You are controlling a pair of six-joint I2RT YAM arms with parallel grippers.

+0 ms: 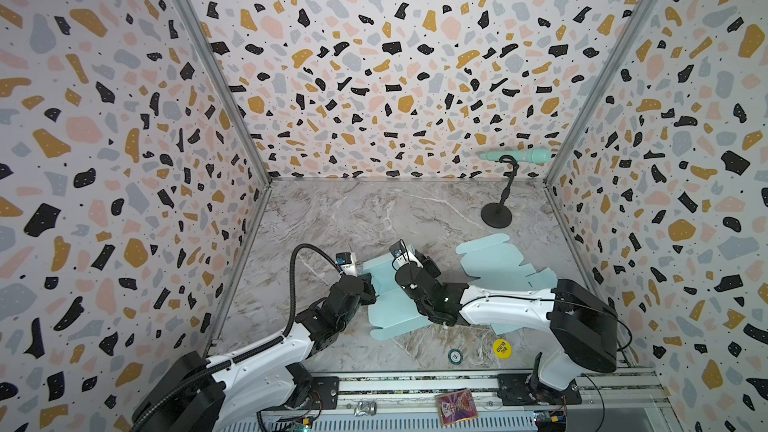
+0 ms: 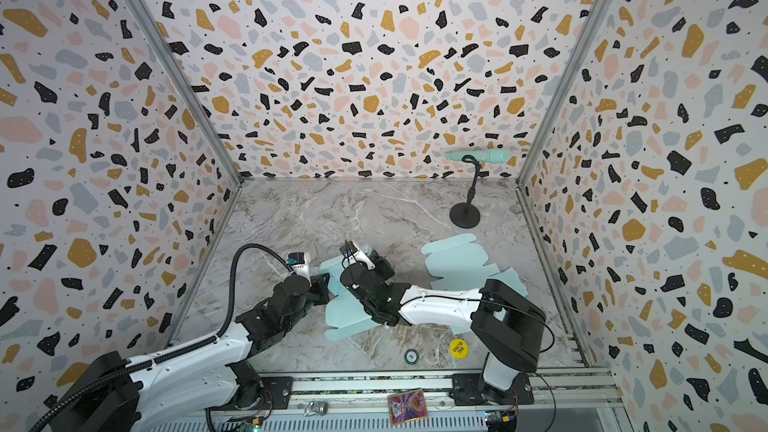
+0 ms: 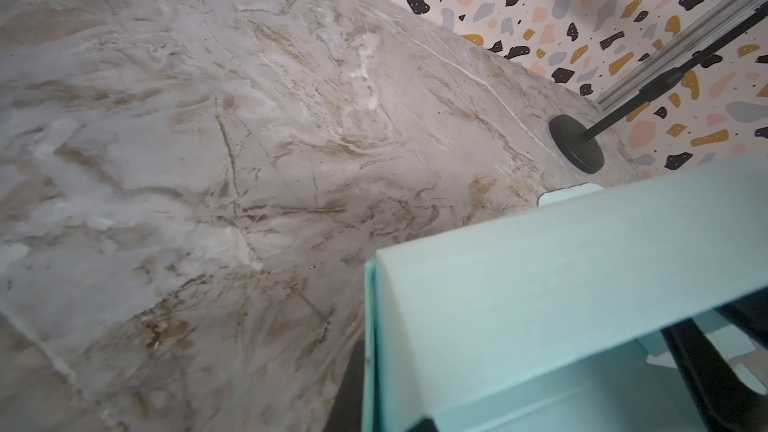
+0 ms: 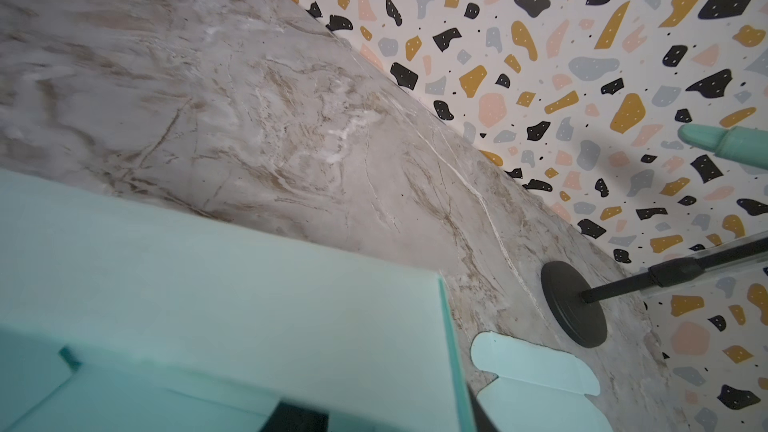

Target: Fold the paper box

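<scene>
Both top views show the box (image 1: 392, 313) half-formed in the middle of the counter (image 1: 353, 218) between my arms. My left tool (image 1: 368, 284) is clamped together on its left wall. My right tool (image 1: 426, 261) is at its far right corner, with the jaws seemingly parted astride the wall in the right wrist view. I judge the step to be standing the walls up, so I should hold the left pinch firm as an anchor and let the right tool press along the crease, not mid-panel, so the paper bends cleanly and the box doesn't slide.
</scene>
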